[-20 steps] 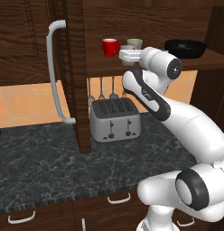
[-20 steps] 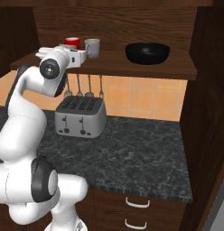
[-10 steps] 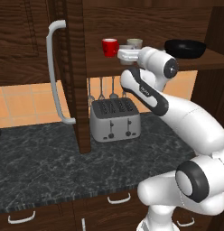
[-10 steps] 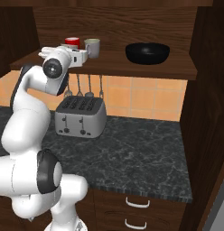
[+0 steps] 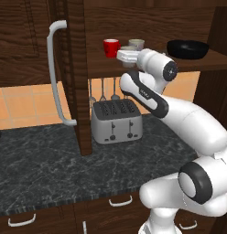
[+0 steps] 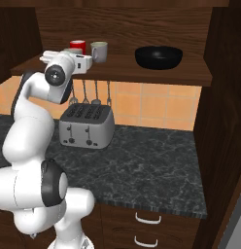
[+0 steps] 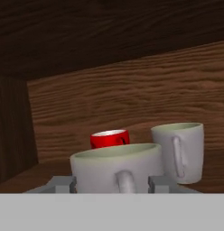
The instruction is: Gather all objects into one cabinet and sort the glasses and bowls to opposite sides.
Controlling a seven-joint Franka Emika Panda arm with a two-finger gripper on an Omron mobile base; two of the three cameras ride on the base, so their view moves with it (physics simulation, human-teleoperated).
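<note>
The near off-white mug (image 7: 117, 169) is mostly hidden behind the robot's white hand in both base views, and in the hand view its base is cut off at the bottom; there it stands upright with its handle facing the camera, between the two grey finger bodies of the two-finger gripper (image 7: 117, 184). The fingertips themselves are out of sight, so whether the jaws still press the mug or stand just clear of it cannot be told. Behind it, the glossy red mug (image 5: 111, 47) shows only its upper part in the hand view, while the second off-white mug (image 6: 99, 51) stands just beside, handle turned toward the hand. All three mugs cluster near the left end of the shelf of the dark brown wood wall cabinet (image 6: 117, 65), the near one close to the shelf's front edge. The wide, shallow, glossy black bowl (image 6: 159, 56) sits well apart, toward the shelf's right end. The cabinet door with its long curved white handle (image 5: 57, 73) stands open at the left.
</note>
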